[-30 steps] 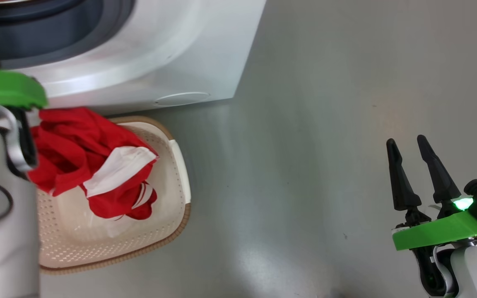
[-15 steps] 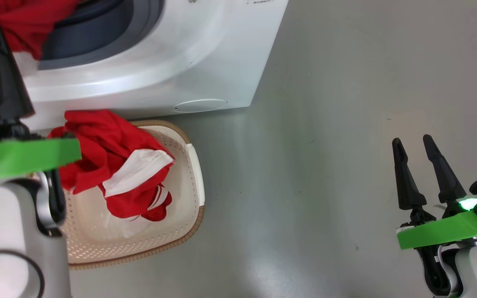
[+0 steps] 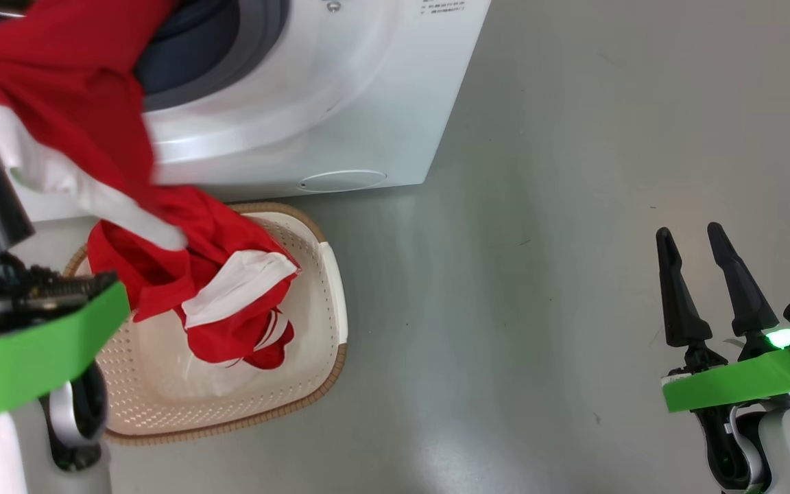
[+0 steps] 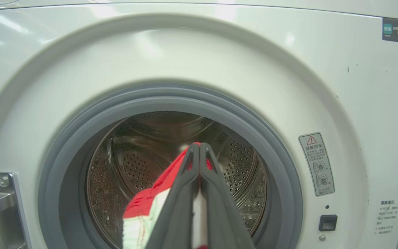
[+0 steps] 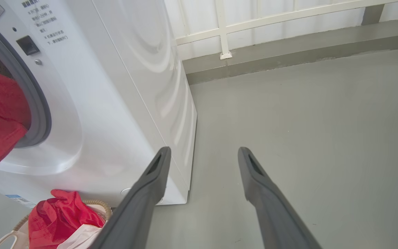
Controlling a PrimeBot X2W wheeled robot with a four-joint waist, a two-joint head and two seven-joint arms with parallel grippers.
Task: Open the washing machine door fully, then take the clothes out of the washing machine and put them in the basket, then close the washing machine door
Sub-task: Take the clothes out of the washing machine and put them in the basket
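The left gripper (image 4: 199, 147) clamps the red garment (image 3: 73, 103), judged soft, light and limp, best pinched at a bunched fold; the right gripper (image 3: 688, 230) stands spread, empty.

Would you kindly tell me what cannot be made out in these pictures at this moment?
Left wrist view: the lower drum is hidden by the shut left gripper and the red garment it grips; any clothes left inside cannot be told.
Head view: the basket floor is partly covered by the red clothes lying in it.
Left wrist view: the warning sticker print is too small to read.
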